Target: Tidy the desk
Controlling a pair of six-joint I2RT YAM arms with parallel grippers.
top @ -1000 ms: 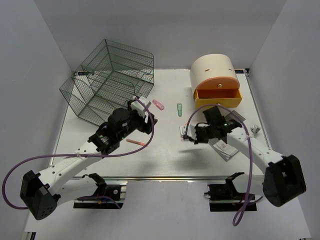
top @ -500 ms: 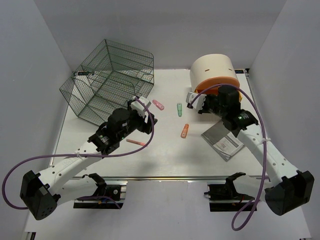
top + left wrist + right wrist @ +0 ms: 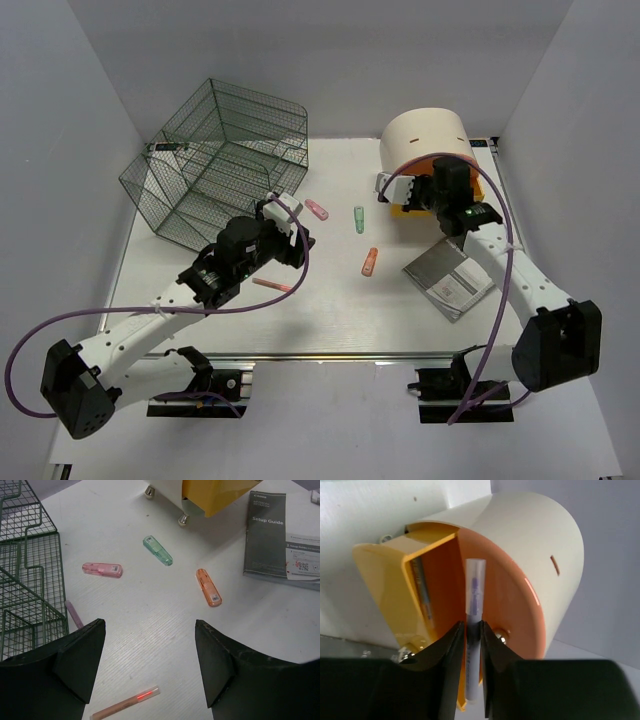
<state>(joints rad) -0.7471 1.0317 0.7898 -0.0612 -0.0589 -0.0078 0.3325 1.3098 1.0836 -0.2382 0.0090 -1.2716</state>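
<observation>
The white desk (image 3: 330, 310) holds scattered small items. My right gripper (image 3: 403, 196) is shut on a white pen with purple print (image 3: 474, 592) and holds it slanted over the open yellow drawer (image 3: 395, 590) of the cream-and-orange drawer box (image 3: 427, 140). Another pen lies inside the drawer. My left gripper (image 3: 298, 240) is open and empty, hovering over the desk (image 3: 150, 625). A pink pen (image 3: 125, 703) lies just below its jaws. A pink stick (image 3: 102, 569), a green stick (image 3: 157, 550) and an orange stick (image 3: 208, 587) lie farther out.
A dark wire-mesh cage (image 3: 215, 160) stands at the back left, close to my left gripper. A grey Setup Guide booklet (image 3: 448, 280) lies at the right under my right arm. A metal rail (image 3: 330, 355) runs along the near edge.
My right gripper has moved from the middle of the desk back to the drawer box with the pen in it. This uncovered the orange stick. The left arm has not moved.
</observation>
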